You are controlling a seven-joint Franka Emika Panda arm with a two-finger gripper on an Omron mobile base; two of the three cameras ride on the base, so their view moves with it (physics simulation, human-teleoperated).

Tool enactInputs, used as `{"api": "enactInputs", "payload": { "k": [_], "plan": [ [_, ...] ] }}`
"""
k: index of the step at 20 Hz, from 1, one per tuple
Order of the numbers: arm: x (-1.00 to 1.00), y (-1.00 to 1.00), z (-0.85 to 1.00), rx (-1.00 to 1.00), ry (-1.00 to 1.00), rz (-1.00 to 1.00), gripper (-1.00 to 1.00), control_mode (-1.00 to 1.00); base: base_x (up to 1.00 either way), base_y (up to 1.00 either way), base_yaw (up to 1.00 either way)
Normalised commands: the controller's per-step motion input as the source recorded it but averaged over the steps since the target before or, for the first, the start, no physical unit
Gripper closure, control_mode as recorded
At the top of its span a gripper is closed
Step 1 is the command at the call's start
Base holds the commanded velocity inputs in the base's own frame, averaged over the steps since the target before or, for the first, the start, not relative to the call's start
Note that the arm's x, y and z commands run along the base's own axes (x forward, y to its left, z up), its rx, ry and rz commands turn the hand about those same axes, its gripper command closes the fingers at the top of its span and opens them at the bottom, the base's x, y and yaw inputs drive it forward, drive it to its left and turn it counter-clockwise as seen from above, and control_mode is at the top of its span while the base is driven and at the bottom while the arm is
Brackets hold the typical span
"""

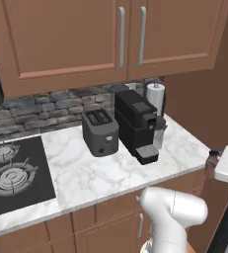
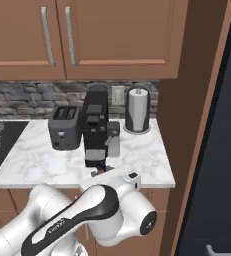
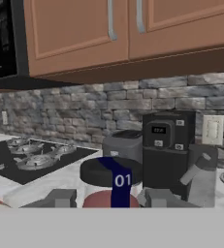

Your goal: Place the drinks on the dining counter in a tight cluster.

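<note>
My tool (image 3: 108, 197) is clamped on the small bottle (image 3: 114, 181); toaster (image 3: 124, 147) at 12 o'clock on the surface (image 1: 110, 170).

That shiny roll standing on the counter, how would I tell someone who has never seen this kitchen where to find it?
Start at the marble counter under the brown wall cabinets and follow it to its right end, by the tall brown side panel. There, against the stone backsplash, stands the paper towel roll. Unlike the dark toaster and black coffee machine to its left, it is a pale upright cylinder.
</note>
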Motion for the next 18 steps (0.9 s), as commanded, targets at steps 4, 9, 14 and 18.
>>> {"api": "enactInputs", "payload": {
  "k": [4,9,14,18],
  "plan": [
    [0.0,0.0,0.0,0.0,0.0,0.0,1.0,1.0,-0.48,0.15,0.65],
    [0.0,0.0,0.0,0.0,0.0,0.0,1.0,1.0,-0.25,0.21,0.88],
    [0.0,0.0,0.0,0.0,0.0,0.0,1.0,1.0,-0.13,0.24,0.97],
    [0.0,0.0,0.0,0.0,0.0,0.0,1.0,1.0,-0.11,0.19,0.99]
  ]
}}
